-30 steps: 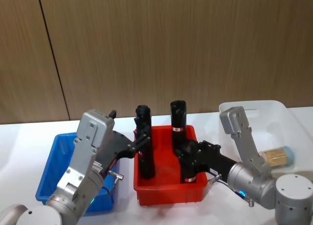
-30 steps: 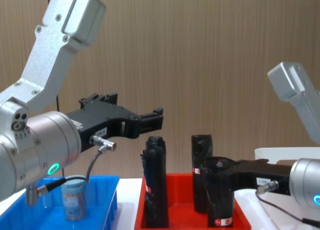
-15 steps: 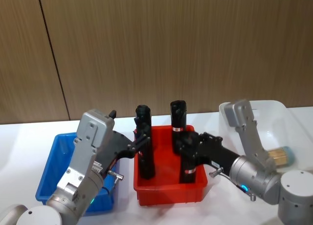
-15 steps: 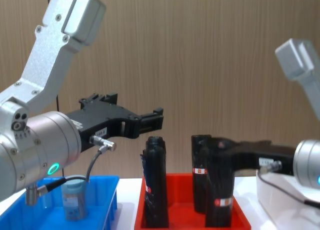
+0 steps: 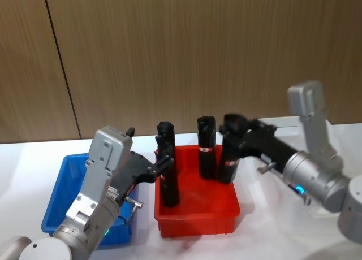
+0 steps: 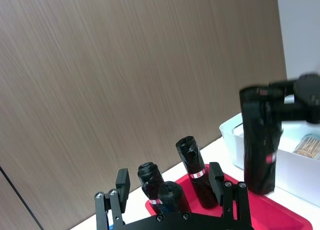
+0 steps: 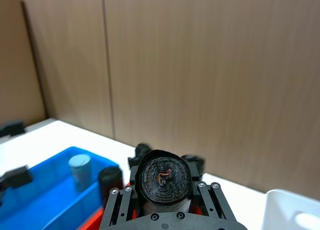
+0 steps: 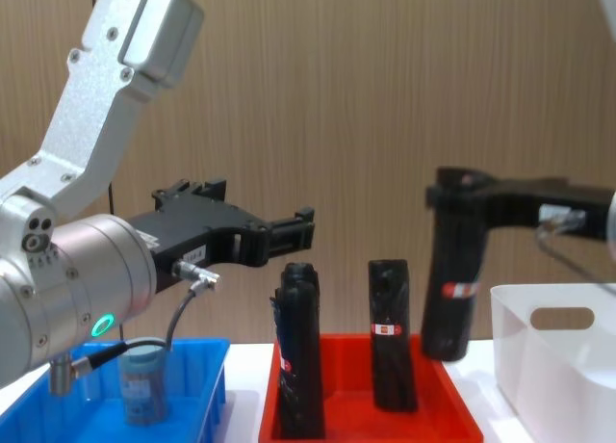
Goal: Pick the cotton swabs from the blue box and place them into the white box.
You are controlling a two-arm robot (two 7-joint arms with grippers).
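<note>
A black roll [image 5: 228,156] with a red-white label hangs above the red tray [image 5: 198,223], and my right gripper [image 5: 233,128] is shut on its top. In the chest view that roll [image 8: 452,284] is well off the tray floor, beside the white box [image 8: 558,366]. One cotton swabs jar [image 8: 142,383] stands in the blue box [image 8: 48,409]; another [image 6: 307,146] lies in the white box [image 6: 234,140]. My left gripper [image 8: 289,233] hovers open over the tray's left side, holding nothing.
Three more black rolls stand in the red tray: two [image 5: 167,175] close together at the left, one [image 5: 206,147] at the back middle. The red tray sits between the two boxes. A wood-panelled wall closes off the back.
My right gripper has lifted its black roll out of the red tray, up and back toward the white box. The left arm has stayed still.
</note>
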